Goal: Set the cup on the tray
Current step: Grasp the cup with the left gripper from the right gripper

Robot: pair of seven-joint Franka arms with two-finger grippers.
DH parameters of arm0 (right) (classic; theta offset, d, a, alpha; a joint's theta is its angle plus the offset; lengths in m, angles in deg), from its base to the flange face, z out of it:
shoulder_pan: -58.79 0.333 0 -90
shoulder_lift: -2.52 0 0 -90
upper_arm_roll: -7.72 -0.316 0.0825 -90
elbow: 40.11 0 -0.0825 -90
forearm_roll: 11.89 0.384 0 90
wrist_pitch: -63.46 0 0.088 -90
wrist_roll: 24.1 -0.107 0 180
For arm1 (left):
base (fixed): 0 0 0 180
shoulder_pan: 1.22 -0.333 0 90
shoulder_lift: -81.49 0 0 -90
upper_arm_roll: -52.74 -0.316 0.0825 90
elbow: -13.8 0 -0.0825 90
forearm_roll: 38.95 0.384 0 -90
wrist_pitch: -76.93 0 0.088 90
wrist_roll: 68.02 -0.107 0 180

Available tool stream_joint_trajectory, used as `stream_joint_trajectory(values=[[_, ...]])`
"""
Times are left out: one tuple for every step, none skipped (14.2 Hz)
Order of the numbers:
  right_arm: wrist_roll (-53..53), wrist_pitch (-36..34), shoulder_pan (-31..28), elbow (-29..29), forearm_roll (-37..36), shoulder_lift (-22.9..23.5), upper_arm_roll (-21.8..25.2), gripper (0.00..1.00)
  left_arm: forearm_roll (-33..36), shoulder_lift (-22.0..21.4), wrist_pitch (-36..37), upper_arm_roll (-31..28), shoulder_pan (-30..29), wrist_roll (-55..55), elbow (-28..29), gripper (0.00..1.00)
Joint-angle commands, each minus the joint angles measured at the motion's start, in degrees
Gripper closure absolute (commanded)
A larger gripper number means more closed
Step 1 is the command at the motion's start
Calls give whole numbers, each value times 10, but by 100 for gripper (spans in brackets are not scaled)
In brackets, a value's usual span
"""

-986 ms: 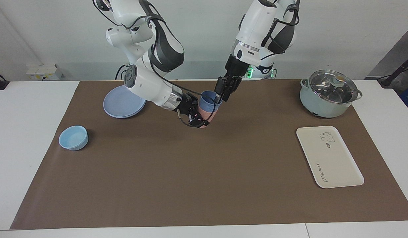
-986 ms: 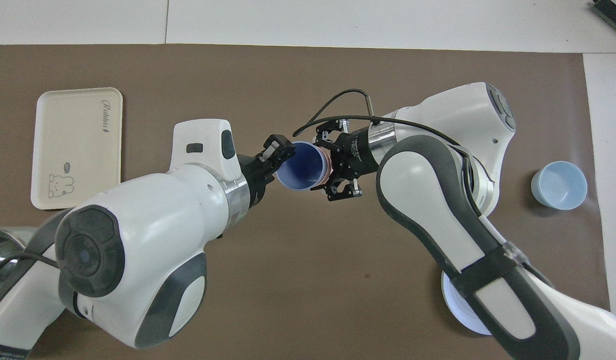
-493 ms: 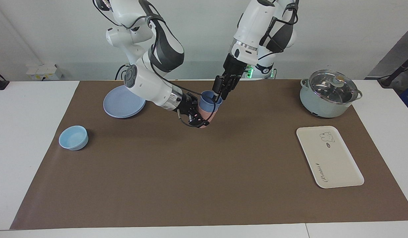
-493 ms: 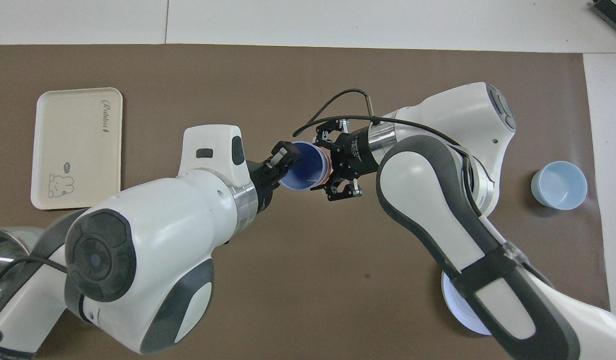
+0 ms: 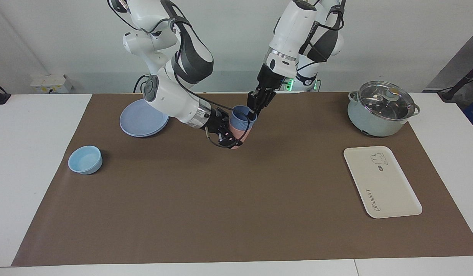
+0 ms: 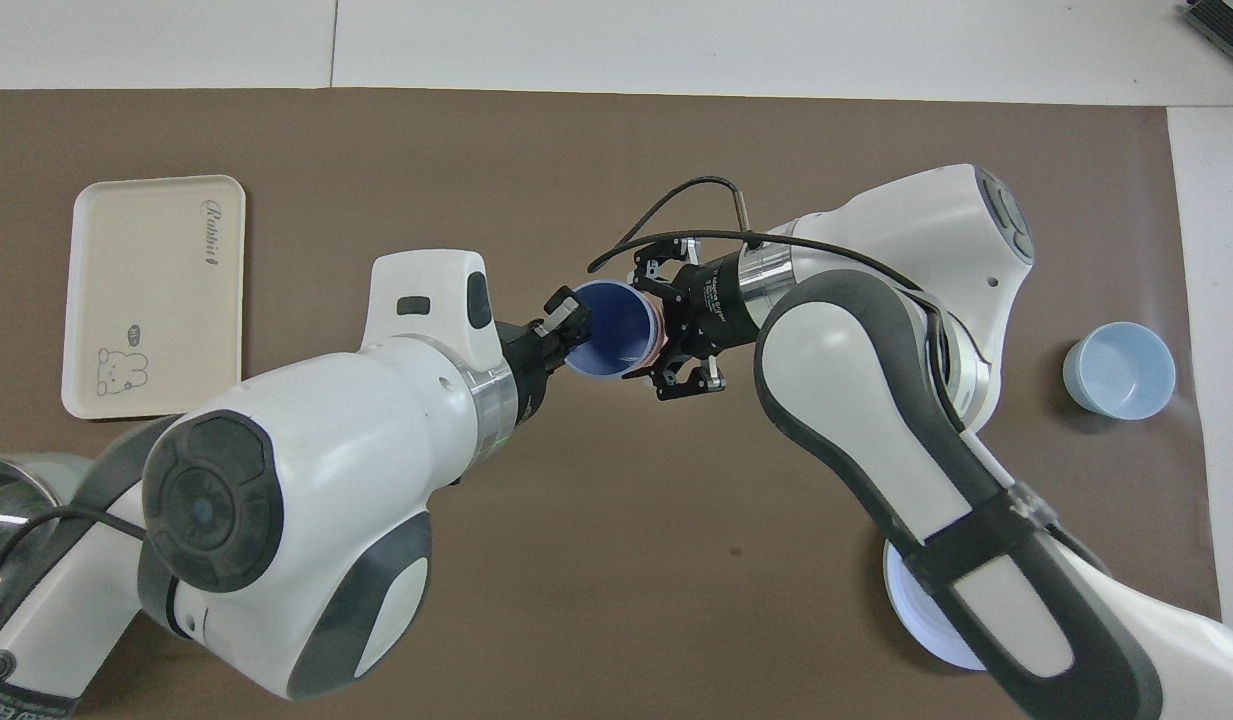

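A: Where's the cup [image 5: 242,116]?
B: Mid-bench, nested in a pink cup [image 5: 239,134], its base hidden. Right tool [image 5: 229,135] clamps the pink cup; left tool [image 5: 252,111] is closing on the cup's rim.

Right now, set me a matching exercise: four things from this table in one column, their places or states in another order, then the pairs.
Things:
1. blue cup
2. pink cup
3. tray
4. pot

Places or states:
A. nested inside another cup
B. lid on, nearer to the robots than the tray
C. lying bare at the left arm's end
D. gripped by the right gripper

Pairs: 1-A, 2-D, 3-C, 4-B
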Motion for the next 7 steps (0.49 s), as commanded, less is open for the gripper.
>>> stream_joint_trajectory(values=[[-5,4,-1,0,23,-2,-5,100,-8,4,-11,-8,8,7,-8,100],[-5,4,-1,0,23,-2,-5,100,-8,5,-6,-8,6,7,-12,100],[-5,4,-1,0,23,-2,-5,100,-8,9,0,-8,4,7,-20,100],[-5,4,-2,0,23,-1,-5,100,-8,9,12,-8,3,7,-28,100],[-5,4,-4,1,24,-1,-5,100,-8,7,35,-11,3,6,-43,100],[-4,4,-6,3,24,-2,-5,100,-8,5,63,-13,2,5,-60,100],[-3,2,-11,4,23,-2,-4,100,-8,2,92,-16,0,4,-75,100]])
